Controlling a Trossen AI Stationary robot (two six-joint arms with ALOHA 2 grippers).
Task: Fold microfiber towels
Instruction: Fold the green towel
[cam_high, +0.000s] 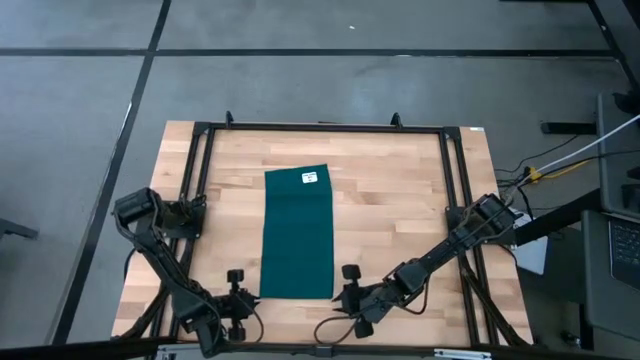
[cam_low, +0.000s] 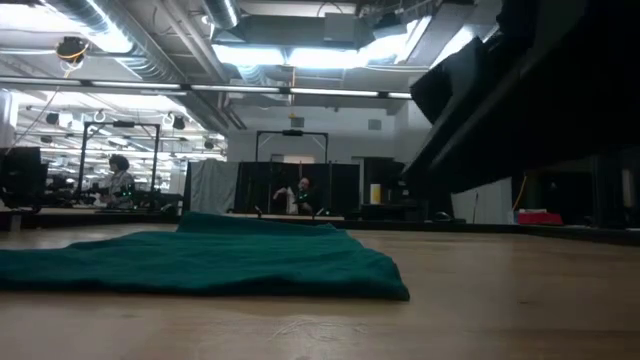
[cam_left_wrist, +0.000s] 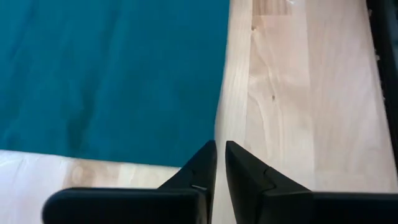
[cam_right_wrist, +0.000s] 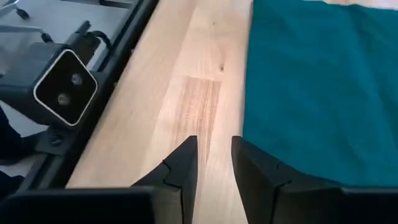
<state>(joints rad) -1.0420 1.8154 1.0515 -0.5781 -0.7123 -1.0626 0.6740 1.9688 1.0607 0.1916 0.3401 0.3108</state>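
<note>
From above, the microfiber towel (cam_high: 296, 232), folded into a narrow strip, lies mid-tabletop (cam_high: 400, 220). The left claw (cam_high: 234, 276) and right claw (cam_high: 350, 273) flank its near corners, likely poised for another fold. Wrist views show the left nearly clenched, the right slightly released, both empty.

One teal towel (cam_high: 297, 234) with one white tag (cam_high: 309, 178), two arms, each ending in one gripper, left (cam_high: 236, 287) and right (cam_high: 349, 285), on one counter (cam_high: 400, 200).

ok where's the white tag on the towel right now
In the high view the white tag sits at the far right corner of the folded teal towel, mid-table, at the end away from both grippers.
</note>
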